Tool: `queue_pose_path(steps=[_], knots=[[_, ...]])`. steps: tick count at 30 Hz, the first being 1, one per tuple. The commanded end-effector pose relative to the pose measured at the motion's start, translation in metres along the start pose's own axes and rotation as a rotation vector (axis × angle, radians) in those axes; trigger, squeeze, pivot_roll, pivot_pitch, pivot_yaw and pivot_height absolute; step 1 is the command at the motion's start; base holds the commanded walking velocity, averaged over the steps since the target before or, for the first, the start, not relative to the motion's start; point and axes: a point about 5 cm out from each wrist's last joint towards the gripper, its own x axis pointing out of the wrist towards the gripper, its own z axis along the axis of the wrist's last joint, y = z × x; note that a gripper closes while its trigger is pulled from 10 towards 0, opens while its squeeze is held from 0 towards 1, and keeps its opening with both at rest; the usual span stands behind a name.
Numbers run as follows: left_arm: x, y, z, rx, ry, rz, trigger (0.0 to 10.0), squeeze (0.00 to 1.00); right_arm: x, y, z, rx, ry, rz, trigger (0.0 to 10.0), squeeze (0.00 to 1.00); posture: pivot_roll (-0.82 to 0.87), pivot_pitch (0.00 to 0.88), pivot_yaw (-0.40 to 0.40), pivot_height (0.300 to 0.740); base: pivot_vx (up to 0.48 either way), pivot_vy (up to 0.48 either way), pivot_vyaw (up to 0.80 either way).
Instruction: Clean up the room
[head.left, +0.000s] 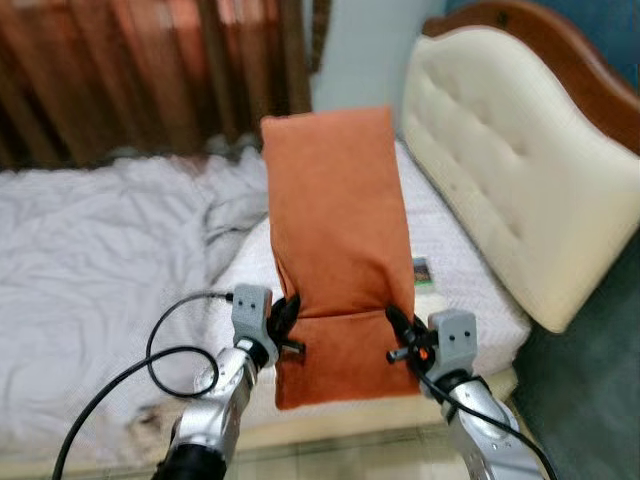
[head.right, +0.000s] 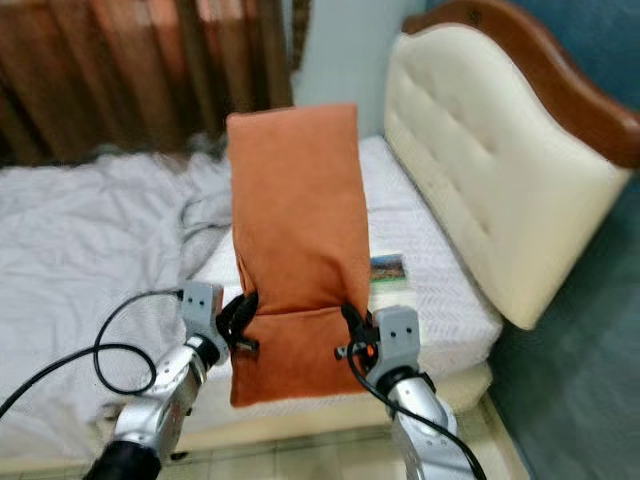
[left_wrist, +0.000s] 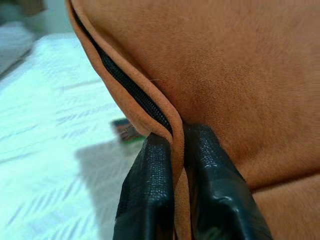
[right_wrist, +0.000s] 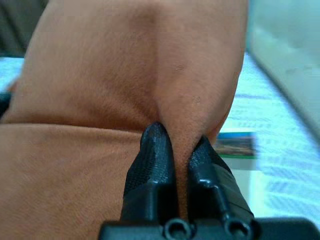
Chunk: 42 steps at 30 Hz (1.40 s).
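Left eye view: an orange cushion is held upright above the bed, pinched on both sides. The left gripper is clamped on the cushion's left edge, and in the left wrist view its fingers are seen closed on the piped seam just below the black zipper. The right gripper is clamped on the opposite edge; in the right wrist view its fingertips are pressed into a fold of orange fabric. Above both pairs of fingers the cushion stands tall; below them a shorter flap is folded and hangs down. No open container is seen; the zipper is shut. Beyond the right fingers a small book or card lies flat on the white mattress, near the cream tufted headboard. Beyond the left fingers a rumpled white sheet is spread, with brown curtains behind. A black cable is looped beside the left arm.
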Motion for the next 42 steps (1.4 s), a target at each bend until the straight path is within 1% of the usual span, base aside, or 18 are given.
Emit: queue_pose_path(steps=[1,14,19,22,26,28,31,34,42], knots=[[-0.004,0.016,0.010,0.033,-0.030,0.044,10.0,0.00,0.004,0.003,0.015,-0.009,-0.083,-0.003,10.0,0.00,-0.13,0.000,0.036,0.740,0.379,-0.289,0.00],[-0.005,0.018,0.009,0.039,-0.030,0.058,10.0,0.00,0.002,0.003,0.011,-0.006,-0.065,0.010,10.0,0.00,-0.13,0.000,0.033,0.740,0.380,-0.290,0.00],[-0.006,0.017,0.006,0.013,-0.033,0.075,10.0,0.00,0.002,0.006,0.010,-0.006,-0.055,0.030,10.0,0.00,-0.13,0.000,0.029,0.740,0.379,-0.289,0.00],[-0.005,0.018,0.002,0.046,-0.004,0.116,10.0,0.00,0.002,0.007,0.010,-0.026,-0.042,0.046,10.0,0.00,-0.13,0.000,0.026,0.740,0.160,0.000,0.00],[-0.004,0.017,0.002,0.039,-0.004,0.116,10.0,0.00,0.002,0.007,0.009,-0.026,-0.036,0.050,10.0,0.00,-0.13,0.000,0.024,0.740,0.000,0.000,0.50],[-0.004,0.015,0.003,0.045,-0.015,0.099,10.0,0.00,0.002,0.007,0.008,-0.020,-0.032,0.049,10.0,0.00,-0.13,0.000,0.024,0.740,0.000,0.000,0.00],[-0.004,0.013,0.004,0.028,-0.029,0.076,10.0,0.00,0.002,0.008,0.007,-0.019,-0.027,0.053,10.0,0.00,-0.13,0.000,0.025,0.740,0.000,0.000,0.00],[-0.003,0.013,0.005,0.042,-0.024,0.072,10.0,0.00,0.001,0.009,0.006,-0.020,-0.022,0.059,10.0,0.00,-0.13,0.000,0.027,0.740,0.480,0.000,0.00],[0.001,0.009,0.005,0.031,-0.017,0.051,10.0,0.00,0.001,0.010,0.005,-0.021,-0.015,0.067,10.0,0.00,-0.14,0.000,0.032,0.740,0.480,0.000,0.00]])
